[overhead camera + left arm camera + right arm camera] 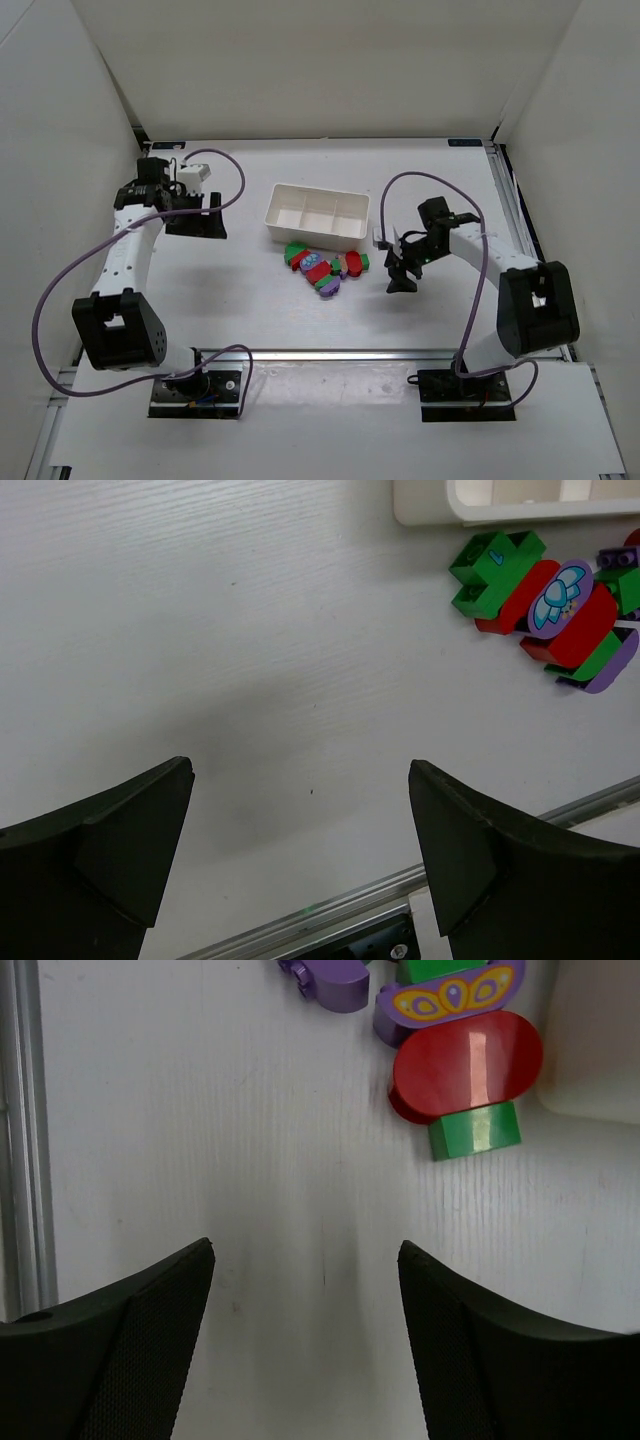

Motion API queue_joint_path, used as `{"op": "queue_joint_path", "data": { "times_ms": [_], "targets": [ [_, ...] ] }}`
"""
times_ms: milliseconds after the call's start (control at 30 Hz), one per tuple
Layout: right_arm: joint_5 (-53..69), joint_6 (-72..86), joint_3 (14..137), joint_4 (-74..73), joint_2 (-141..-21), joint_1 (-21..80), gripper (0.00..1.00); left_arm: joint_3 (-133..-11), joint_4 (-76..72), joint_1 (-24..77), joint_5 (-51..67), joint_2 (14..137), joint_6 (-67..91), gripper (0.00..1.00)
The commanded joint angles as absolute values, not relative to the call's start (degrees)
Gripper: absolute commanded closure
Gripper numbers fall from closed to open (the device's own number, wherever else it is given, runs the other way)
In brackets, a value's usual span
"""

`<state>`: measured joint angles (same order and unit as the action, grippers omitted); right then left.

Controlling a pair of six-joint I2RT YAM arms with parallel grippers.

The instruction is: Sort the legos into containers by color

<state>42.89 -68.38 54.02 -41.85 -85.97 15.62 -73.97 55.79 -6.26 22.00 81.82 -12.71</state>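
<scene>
The legos (325, 268) lie in a tight pile of red, green and purple bricks on the table, just in front of the white three-compartment tray (316, 215); I see no brick in the tray. My left gripper (203, 216) is open and empty, well left of the tray. In its wrist view (300, 770) the pile (548, 605) and the tray edge (430, 510) sit at the upper right. My right gripper (400, 268) is open and empty, just right of the pile. In its wrist view (305, 1245) a red brick (465, 1065) on a green one (475, 1130) lies ahead.
A metal rail (330, 353) runs along the near table edge, and another (507, 200) along the right side. White walls enclose the table at the back and sides. Purple cables (70, 280) loop from both arms.
</scene>
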Motion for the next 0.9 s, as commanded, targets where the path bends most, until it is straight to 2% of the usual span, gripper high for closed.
{"op": "queue_joint_path", "data": {
  "times_ms": [0, 267, 467, 867],
  "targets": [
    [45.44, -75.84, 57.47, -41.22, -90.15, 16.61, 0.23, -77.25, 56.34, -6.77, 25.05, 82.17, -13.8, 0.01],
    [44.65, -76.2, 64.33, -39.9, -99.3, 18.19, 0.2, -77.43, 56.34, -7.56, 25.14, 84.11, -13.89, 0.01],
    [42.02, -75.15, 66.7, -36.04, -102.73, 18.72, 0.18, -77.96, 56.16, -8.0, 25.4, 85.43, -14.15, 0.01],
    [40.95, -76.81, 73.12, -38.49, -108.9, 20.65, 0.18, -80.24, 56.34, -9.93, 25.49, 89.82, -14.85, 0.01]
  ]
}}
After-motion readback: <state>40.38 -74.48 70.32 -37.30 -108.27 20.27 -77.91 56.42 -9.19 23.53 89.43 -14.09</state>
